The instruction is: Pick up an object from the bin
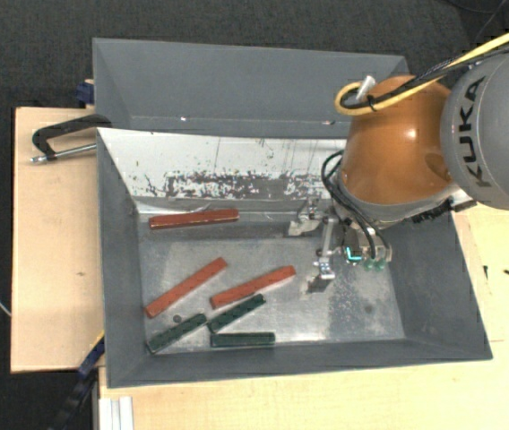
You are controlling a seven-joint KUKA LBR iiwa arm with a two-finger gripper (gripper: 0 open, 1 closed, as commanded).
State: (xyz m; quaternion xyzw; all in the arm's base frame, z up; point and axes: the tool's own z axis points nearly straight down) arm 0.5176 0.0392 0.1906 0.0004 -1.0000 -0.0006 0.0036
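Mostly bare, the bin (116,267) floor gives open room at centre right. The gripper (349,263) hangs there, clear of the walls, fingers (323,265) apart with nothing between them. A red bar (253,287) ends just left of it. Green bars (237,312) lie lower left, and another red (194,219) lies along the back wall.

One camera, high above the bin (116,240), looking down into it. Not straight overhead, though: it sits off toward the frame's bottom edge, tilted so the far wall (237,88) shows its whole inner face and the near wall (281,356) is just a thin strip. It's in close, too. The bin takes up most of the frame, and the bars (187,287) on its floor read clearly. The arm (496,141) enters at the upper right, cut by the edge.
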